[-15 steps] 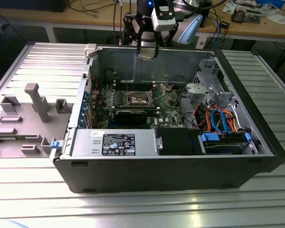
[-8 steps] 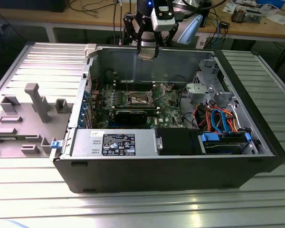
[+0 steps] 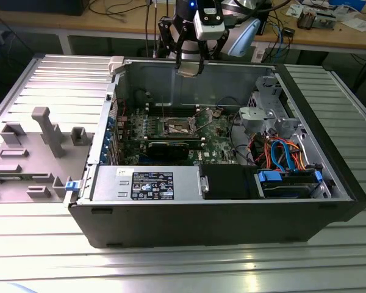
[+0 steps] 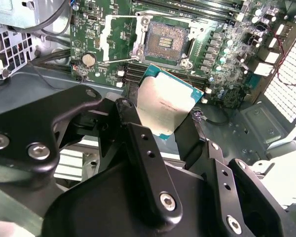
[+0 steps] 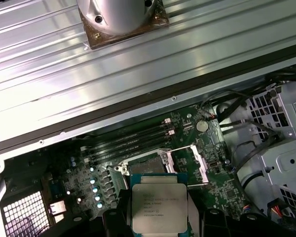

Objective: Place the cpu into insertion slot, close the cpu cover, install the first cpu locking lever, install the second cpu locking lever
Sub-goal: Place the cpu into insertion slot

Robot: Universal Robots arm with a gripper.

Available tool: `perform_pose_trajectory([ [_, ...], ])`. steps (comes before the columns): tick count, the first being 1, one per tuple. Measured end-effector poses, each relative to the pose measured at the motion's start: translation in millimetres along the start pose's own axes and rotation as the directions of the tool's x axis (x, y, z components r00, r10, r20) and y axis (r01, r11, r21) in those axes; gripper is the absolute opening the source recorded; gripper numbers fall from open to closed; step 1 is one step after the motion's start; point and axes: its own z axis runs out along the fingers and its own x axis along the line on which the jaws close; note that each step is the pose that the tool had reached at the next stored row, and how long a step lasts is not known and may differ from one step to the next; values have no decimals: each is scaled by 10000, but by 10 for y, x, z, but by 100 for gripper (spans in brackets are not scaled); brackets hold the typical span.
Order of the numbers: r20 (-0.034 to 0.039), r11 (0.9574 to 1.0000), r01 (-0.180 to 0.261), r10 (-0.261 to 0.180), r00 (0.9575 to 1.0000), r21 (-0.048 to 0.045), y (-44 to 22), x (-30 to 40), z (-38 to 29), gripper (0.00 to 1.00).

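Observation:
My gripper point(image 3: 189, 67) hangs above the far wall of the open computer case point(image 3: 329, 183), shut on the cpu. In both wrist views the cpu point(image 4: 167, 103) point(image 5: 159, 207) is a silver-topped square chip with a teal edge, pinched between the two black fingers point(image 4: 138, 143). Below it on the green motherboard point(image 4: 227, 64), the insertion slot point(image 4: 165, 42) point(image 3: 180, 127) lies uncovered with its dark pin field showing. The chip partly hides the insertion slot point(image 5: 147, 164) in the first wrist view. The cpu cover point(image 4: 113, 37) point(image 5: 197, 165) stands swung open beside the socket.
Inside the case there is a long black card point(image 3: 171, 146), a power supply point(image 3: 152, 183) at the front, and a drive cage with blue and orange cables point(image 3: 280, 159) at the exterior view's right. A grey fixture tray point(image 3: 36, 146) lies at the exterior view's left.

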Motion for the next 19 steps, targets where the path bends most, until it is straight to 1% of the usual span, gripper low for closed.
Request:
perform_pose_trajectory([
  [6,52,9983,-591,591,9982,-10,0,0,3,54],
  [11,86,9953,-972,973,9952,-22,-1,0,4,54],
  [12,96,9941,-1083,1083,9941,-25,-1,0,5,54],
  [15,107,9926,-1212,1212,9926,-29,-1,0,5,54],
  [19,111,9920,-1261,1261,9920,-30,-1,0,5,54],
])
